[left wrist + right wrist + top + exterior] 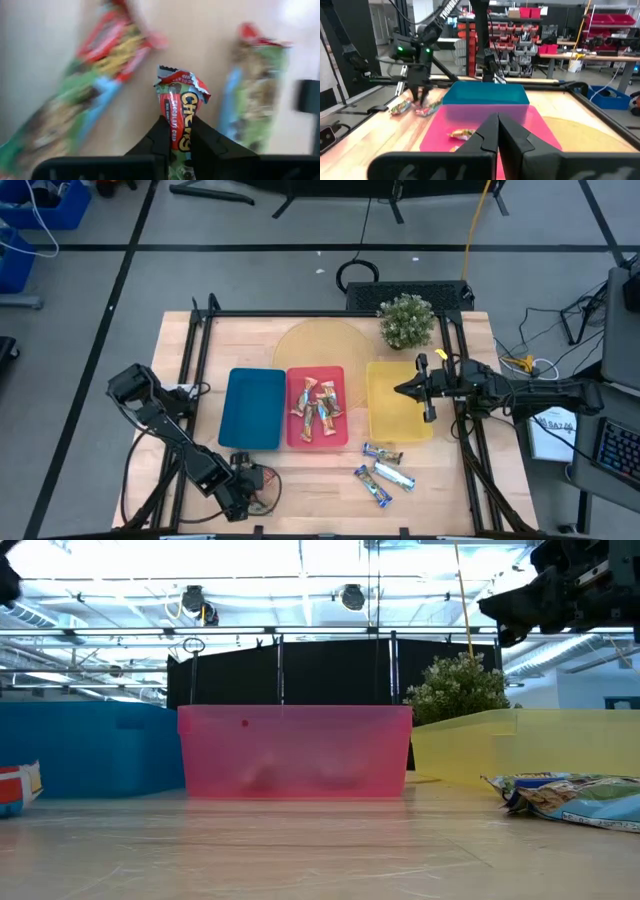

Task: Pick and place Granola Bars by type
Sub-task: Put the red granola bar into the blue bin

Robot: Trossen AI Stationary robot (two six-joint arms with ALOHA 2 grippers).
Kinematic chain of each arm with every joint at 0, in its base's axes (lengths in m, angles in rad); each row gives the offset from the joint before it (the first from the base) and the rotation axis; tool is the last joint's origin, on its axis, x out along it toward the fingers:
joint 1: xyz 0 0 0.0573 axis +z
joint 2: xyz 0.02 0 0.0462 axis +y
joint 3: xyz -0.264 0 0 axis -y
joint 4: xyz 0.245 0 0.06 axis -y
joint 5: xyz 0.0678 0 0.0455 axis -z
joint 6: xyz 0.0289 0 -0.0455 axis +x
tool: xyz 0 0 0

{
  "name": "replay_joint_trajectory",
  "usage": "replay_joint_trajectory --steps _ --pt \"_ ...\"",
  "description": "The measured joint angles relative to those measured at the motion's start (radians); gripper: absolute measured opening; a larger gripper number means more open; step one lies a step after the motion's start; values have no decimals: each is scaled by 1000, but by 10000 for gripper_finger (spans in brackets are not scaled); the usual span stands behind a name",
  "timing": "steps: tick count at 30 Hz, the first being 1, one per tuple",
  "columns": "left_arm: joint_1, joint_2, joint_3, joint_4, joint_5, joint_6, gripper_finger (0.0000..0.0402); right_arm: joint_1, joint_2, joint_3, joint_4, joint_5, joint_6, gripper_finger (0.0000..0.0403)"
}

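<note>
My left gripper (177, 122) (243, 480) is near the table's near left corner, shut on a red-green granola bar (182, 100). Two more red-green bars (95, 65) (255, 95) lie flat on the table on either side of it; the right wrist view shows them as well (400, 106). Several orange-gold bars (318, 405) lie in the red tray (317, 444). Blue-silver bars (385, 470) (575, 795) lie on the table in front of the yellow tray (390, 420). My right gripper (497, 117) (402, 390) hovers shut above the yellow tray, holding nothing. My left gripper pinches the red-green bar between its two fingers (157, 135), which lie across the bar's width on its middle part (180, 117). The fingers come from above, pointing down. The bar's crimped end (172, 75) sticks out past the fingertips; whether it is clear of the table I cannot tell.
A blue tray (255, 410) stands left of the red one, with nothing in it that shows. A potted plant (407, 320) stands at the far edge behind the yellow tray. A dark metal frame (200, 360) runs along the table's sides. Bare wood lies along the near edge.
</note>
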Motion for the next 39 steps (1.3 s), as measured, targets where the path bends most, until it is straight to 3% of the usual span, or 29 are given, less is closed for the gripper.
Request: replay_joint_trajectory --steps 5,10,13,17,19,24,28,30,35,39 --pt "9 5 126 -144 38 122 59 0 39 0 37 0 17 0" --pt "60 3 344 -480 4 207 59 0 78 0 79 1 38 0" --pt "98 2 485 -709 -88 337 46 0 101 0 98 1 38 0" --pt "177 -1 617 -928 -290 683 38 0 127 0 108 2 38 0" --pt "229 -1 646 -981 -331 876 42 0 136 0 109 2 38 0" --pt "389 -1 618 -1057 -241 1340 61 0 153 0 109 2 25 0" --pt "484 -2 522 -1091 -245 1506 52 0 157 0 112 3 -21 0" --pt "527 -5 477 -1080 -245 1485 44 0 157 0 112 3 -28 0" --pt "644 -13 427 -1000 -230 1133 40 0 157 0 112 3 -27 0" --pt "688 -14 399 -976 -215 946 47 0 158 0 125 2 -29 0"
